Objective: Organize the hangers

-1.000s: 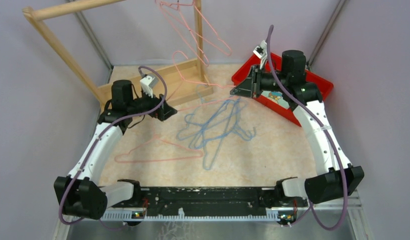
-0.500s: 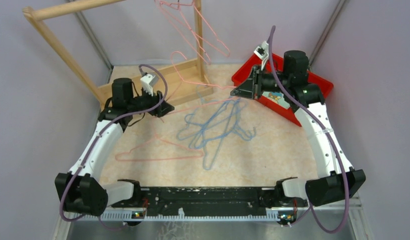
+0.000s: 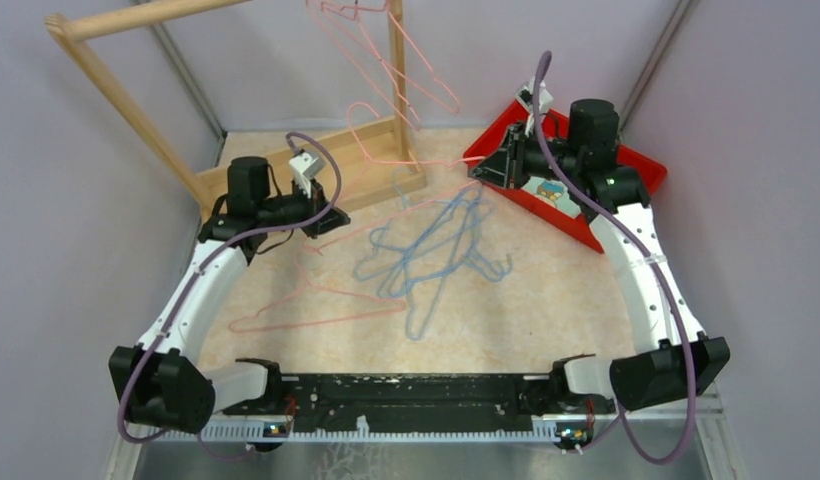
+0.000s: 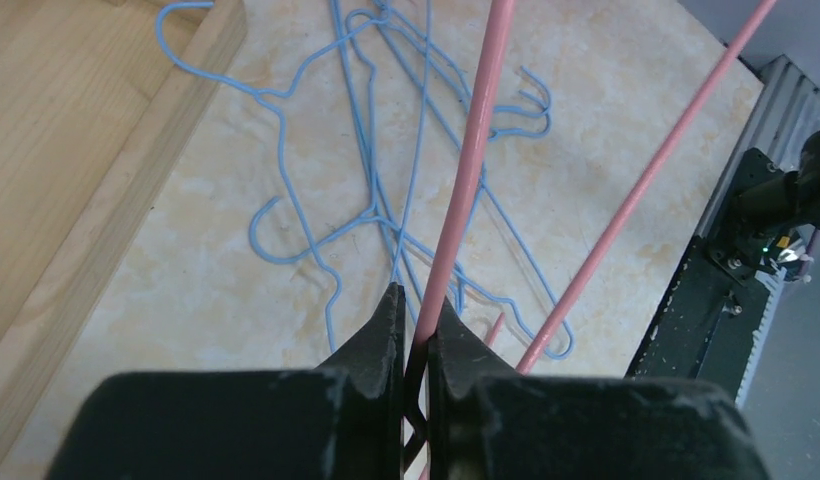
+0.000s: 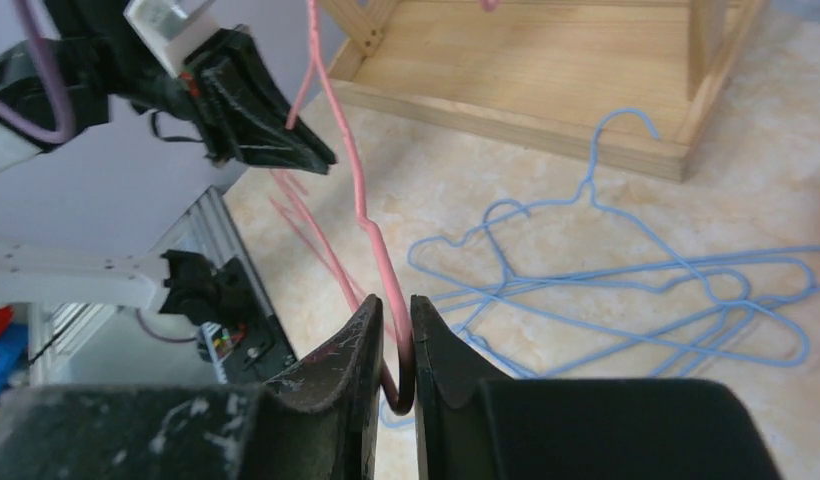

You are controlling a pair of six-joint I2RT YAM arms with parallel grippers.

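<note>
The left gripper [image 4: 414,322], left of the middle of the table [image 3: 556,320], is clamped on a pink hanger [image 4: 464,190]. Blue hangers [image 3: 431,250] lie tangled mid-table. Toward the far right corner, the right gripper [image 5: 391,335] pinches a pink wire [image 5: 361,190]. Whether this is the same hanger, I cannot tell.

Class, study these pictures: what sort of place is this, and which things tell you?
Probably a robotics lab test cell: a left arm and a right arm bolted to one table, plain purple walls closing it in, a wooden rack, blue hangers and pink hangers as props.
</note>
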